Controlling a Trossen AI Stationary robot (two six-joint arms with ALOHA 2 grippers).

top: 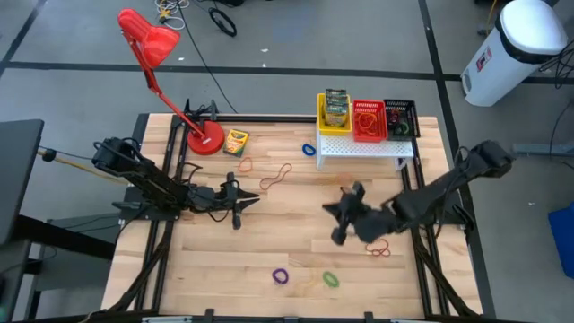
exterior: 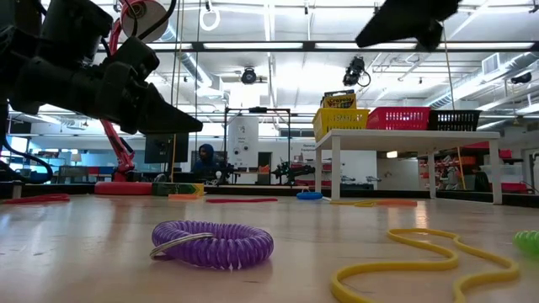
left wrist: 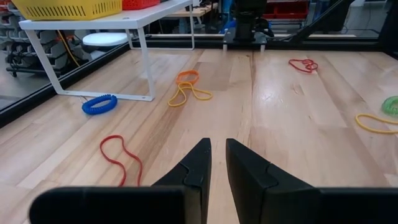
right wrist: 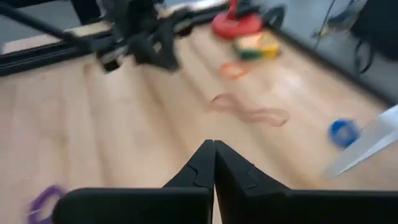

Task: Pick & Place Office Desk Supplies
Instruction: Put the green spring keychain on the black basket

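1. On the left of the pale wooden table (top: 269, 242), the left hand (top: 240, 208) hovers low with its fingers nearly pressed together on nothing, seemingly waiting.
2. Mid-table, thin coloured rubber-band loops (top: 276, 174) lie scattered, still to be collected.
3. Right of centre, the right hand (top: 339, 224) hangs with fingers pressed fully together, apparently empty.
4. At the back, yellow, red and black mesh baskets (top: 369, 120) sit on a white riser (top: 363, 148), likely the supplies' destination.

Desk supplies spread over the wooden table

Yellow basket (top: 334, 115), red basket (top: 369, 121) and black basket (top: 401, 118) line up at one o'clock; crayon box (top: 236, 141) lies flat at eleven; purple coil (top: 282, 276) at six.
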